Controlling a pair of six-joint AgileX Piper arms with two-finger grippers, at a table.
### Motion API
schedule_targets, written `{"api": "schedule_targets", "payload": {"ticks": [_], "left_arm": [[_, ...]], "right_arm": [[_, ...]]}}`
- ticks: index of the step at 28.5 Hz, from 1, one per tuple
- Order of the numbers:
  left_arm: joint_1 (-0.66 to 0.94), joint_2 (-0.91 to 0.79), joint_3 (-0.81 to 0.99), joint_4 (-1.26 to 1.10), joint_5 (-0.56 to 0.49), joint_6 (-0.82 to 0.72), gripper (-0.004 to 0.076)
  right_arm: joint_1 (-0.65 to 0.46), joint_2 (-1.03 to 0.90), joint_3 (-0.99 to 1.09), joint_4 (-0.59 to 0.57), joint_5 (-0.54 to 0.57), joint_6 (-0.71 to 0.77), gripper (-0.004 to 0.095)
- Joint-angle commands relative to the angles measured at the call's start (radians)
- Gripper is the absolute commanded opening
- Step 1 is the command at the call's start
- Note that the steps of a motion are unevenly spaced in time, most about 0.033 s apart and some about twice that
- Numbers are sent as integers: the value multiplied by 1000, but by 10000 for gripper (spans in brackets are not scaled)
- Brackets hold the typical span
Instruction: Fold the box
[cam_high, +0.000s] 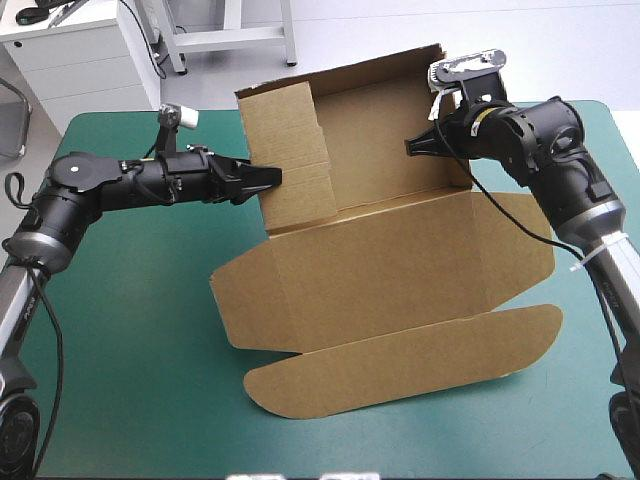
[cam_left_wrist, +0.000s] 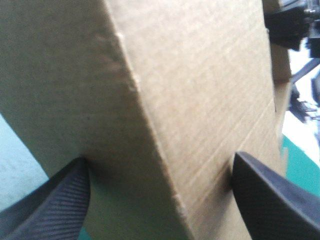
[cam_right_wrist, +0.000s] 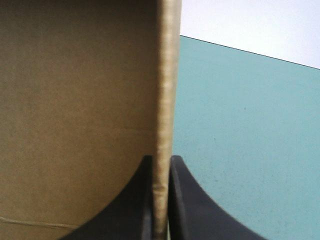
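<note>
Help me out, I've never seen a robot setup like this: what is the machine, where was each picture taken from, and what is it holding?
It is a robot with two black arms, each ending in two-fingered jaws. The high view looks down from above and behind the robot. The other two pictures come from a camera on each wrist, looking along that arm's jaws. On the teal-green table cover sits a brown cardboard box, half assembled: its back and side walls are raised, and the lid with its rounded flap lies flat. The left arm has its jaws open, straddling the box's left wall. The right arm has its jaws pinched shut on the thin edge of an upright wall at the box's right side.
</note>
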Motion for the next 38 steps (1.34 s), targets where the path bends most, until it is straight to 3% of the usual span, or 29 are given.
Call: {"api": "schedule_targets", "payload": {"ticks": [1,3,5,11,15,25,38], "left_arm": [[-127,-43,-147,253,-156,-302,533],[-235,-41,-230,621,-214,-585,505],[-309,-41,-267,821,-249,-752,490],[-348,-41,-271,995,-305,-1022,452],[-350,-41,-271,976,-339,-1018,360],[-350,-40,-271,981,-354,-1020,19],[-346,96,-271,992,-185,-903,0]], "right_arm": [[9,-39,-27,42,-88,23,-9],[9,-39,-27,42,-93,45,-9],[9,-39,-27,45,-103,54,-9],[9,-39,-27,45,-114,98,-9],[9,-39,-27,45,-120,98,-15],[9,-39,-27,98,-150,98,-15],[7,1,-27,94,75,41,-15]]}}
